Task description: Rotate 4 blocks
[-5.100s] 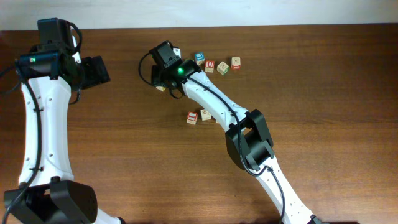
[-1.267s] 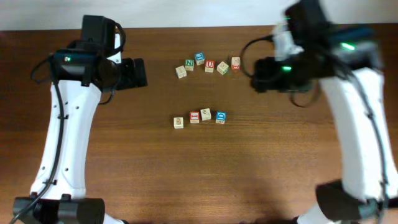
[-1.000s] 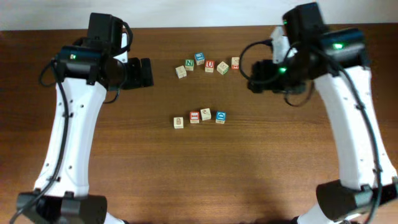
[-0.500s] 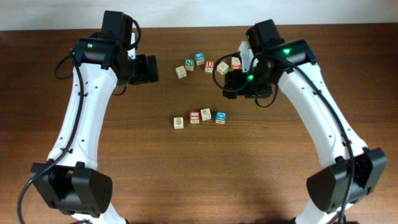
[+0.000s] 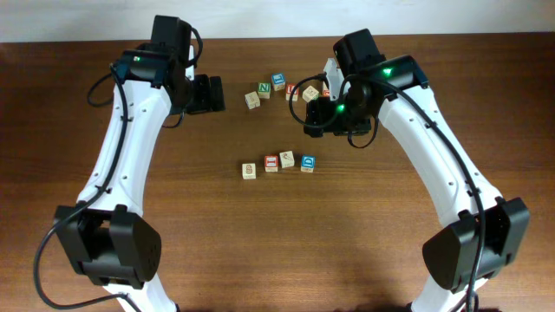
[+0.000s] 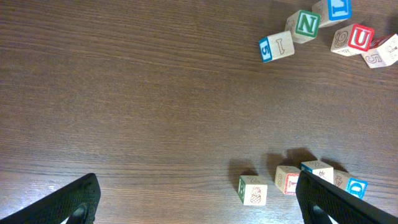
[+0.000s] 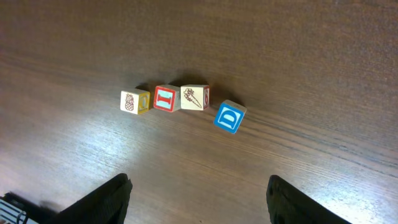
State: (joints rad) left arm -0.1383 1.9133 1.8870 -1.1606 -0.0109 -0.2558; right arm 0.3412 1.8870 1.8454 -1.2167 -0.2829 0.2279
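The 4 blocks lie in a short row mid-table: a pale pineapple cube (image 5: 249,171), a red-bordered cube (image 5: 270,162), a pale cube (image 5: 287,159) and a blue-faced cube (image 5: 307,164). The right wrist view shows them ahead of the fingers: pineapple cube (image 7: 135,101), red-bordered cube (image 7: 166,98), pale cube (image 7: 194,97), blue cube (image 7: 229,117). My right gripper (image 5: 316,117) hangs open above and behind the row's right end, holding nothing (image 7: 199,198). My left gripper (image 5: 208,94) is open and empty at the back left (image 6: 198,202). The pineapple cube (image 6: 252,190) lies well below its fingers.
A loose cluster of other cubes lies at the back: a green N cube (image 5: 264,88), a blue cube (image 5: 278,81), a red U cube (image 5: 293,91), a pale cube (image 5: 252,100) and a pale cube (image 5: 310,94) beside the right arm.
Both arms have swung in toward the table's middle: the right gripper moved left over the back cluster, the left gripper moved right. The blocks have stayed put over the last second.
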